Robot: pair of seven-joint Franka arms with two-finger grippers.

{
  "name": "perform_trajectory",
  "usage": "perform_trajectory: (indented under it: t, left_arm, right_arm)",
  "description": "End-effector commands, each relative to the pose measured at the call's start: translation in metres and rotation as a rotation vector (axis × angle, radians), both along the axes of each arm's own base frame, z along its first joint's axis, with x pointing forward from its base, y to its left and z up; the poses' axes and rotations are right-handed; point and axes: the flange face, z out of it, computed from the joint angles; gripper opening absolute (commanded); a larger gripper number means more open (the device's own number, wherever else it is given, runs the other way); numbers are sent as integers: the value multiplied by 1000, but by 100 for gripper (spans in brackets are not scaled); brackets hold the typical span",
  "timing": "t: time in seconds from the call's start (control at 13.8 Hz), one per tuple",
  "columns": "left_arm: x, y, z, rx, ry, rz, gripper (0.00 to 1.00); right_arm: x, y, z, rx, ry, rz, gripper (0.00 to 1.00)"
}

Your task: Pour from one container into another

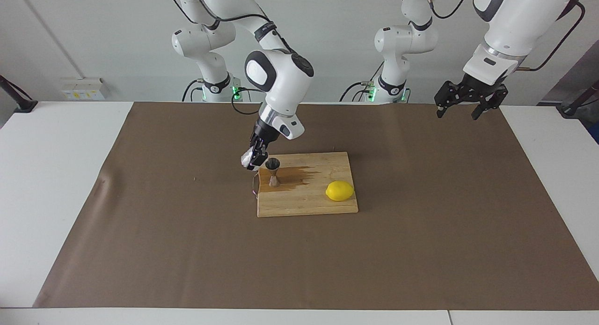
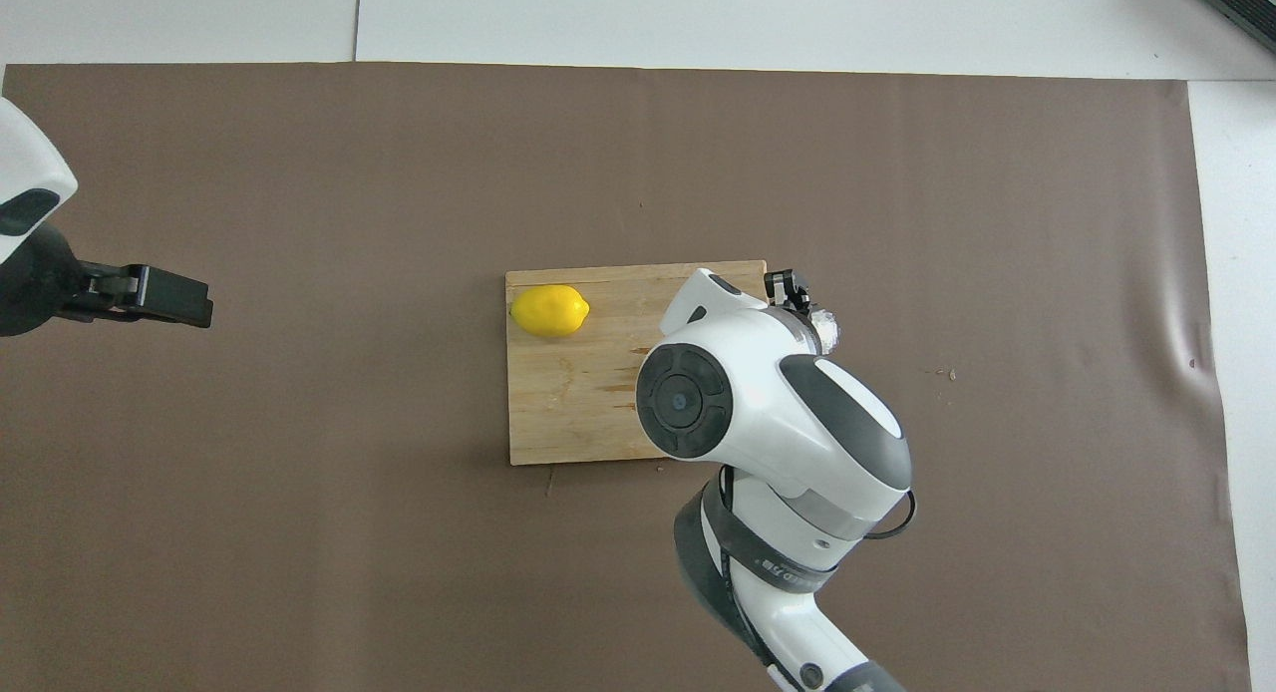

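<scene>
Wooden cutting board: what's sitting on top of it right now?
On the wooden cutting board: an upright steel hourglass jigger, a yellow lemon and a dark wet stain. The jigger's contents can't be seen.

One small clear faceted glass cup (image 1: 246,158), one shiny steel hourglass-shaped jigger (image 1: 273,172), one yellow lemon (image 1: 339,190), one rectangular wooden cutting board (image 1: 323,204), one brown table mat (image 1: 421,231), two black two-finger grippers

- Both arms have glossy white rounded shells with dark grey joint caps.
- The right arm's wrist cap shows a round black disc with ribbed segments.
- Black cables loop along the upper links.
- Green lights glow at both bases.
- The left gripper (image 1: 464,104) and right gripper (image 1: 255,159) are black, with angular linkage fingers.
</scene>
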Motion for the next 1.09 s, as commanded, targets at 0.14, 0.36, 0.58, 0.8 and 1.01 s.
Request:
perform_trajectory:
  t: [0.14,0.36,0.58,0.8,1.01]
  left_arm:
    - [-9,2,1,-5,-4,-3,100]
    - [-9,2,2,-6,-5,-3,100]
    - [-9,2,2,-6,-5,-3,100]
    - [-9,2,1,-6,-4,-3,100]
    - [-9,2,1,-5,-4,-3,100]
  right_arm:
    - [-13,-4,1,-27,-61,34,0]
    - [-23,9,-4,-61,-76,75,0]
    - [-26,14,-6,-71,-96,77,0]
    - [-25,14,-5,-89,-114,97,0]
    - [-24,14,-5,-86,-130,80,0]
